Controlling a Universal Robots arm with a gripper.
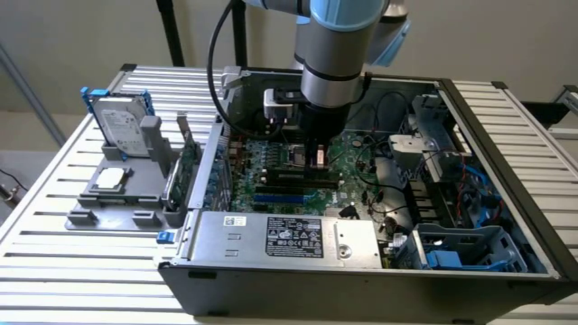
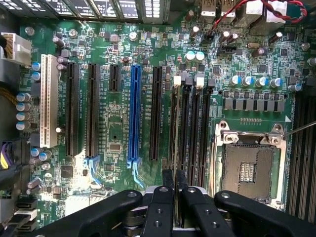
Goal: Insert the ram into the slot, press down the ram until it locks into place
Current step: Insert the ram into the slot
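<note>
1. Ram (image 2: 175,148) shows in the wrist view as a thin strip seen edge-on. It runs lengthwise out from between the gripper's fingertips.
2. The gripper (image 2: 174,178) has its black fingers (image 2: 168,180) drawn almost together, with a narrow gap between them. The ram's thin edge sits in that gap, so the gripper is closed on the stick.
3. The slot (image 2: 178,94) is the outermost of four parallel black sockets, on the side towards the blue slot (image 2: 134,113). It has a white latch at its far end.
4. The ram lies in line with this slot and directly over it. Whether it is seated or locked cannot be told.
5. The bank of sockets lies between a long black expansion slot and the square metal CPU socket (image 2: 247,168), all on the green motherboard (image 2: 113,133).
6. In the exterior view the arm reaches straight down into the open computer case (image 1: 505,135). The gripper (image 1: 316,162) is low over the board, just above the black sockets and near the blue slot (image 1: 281,198).
7. A silver power supply (image 1: 289,237) sits at the near edge of the case.
8. On the slatted table (image 1: 54,271), at the exterior view's left, a hard drive (image 1: 124,132) stands in a grey holder.
</note>
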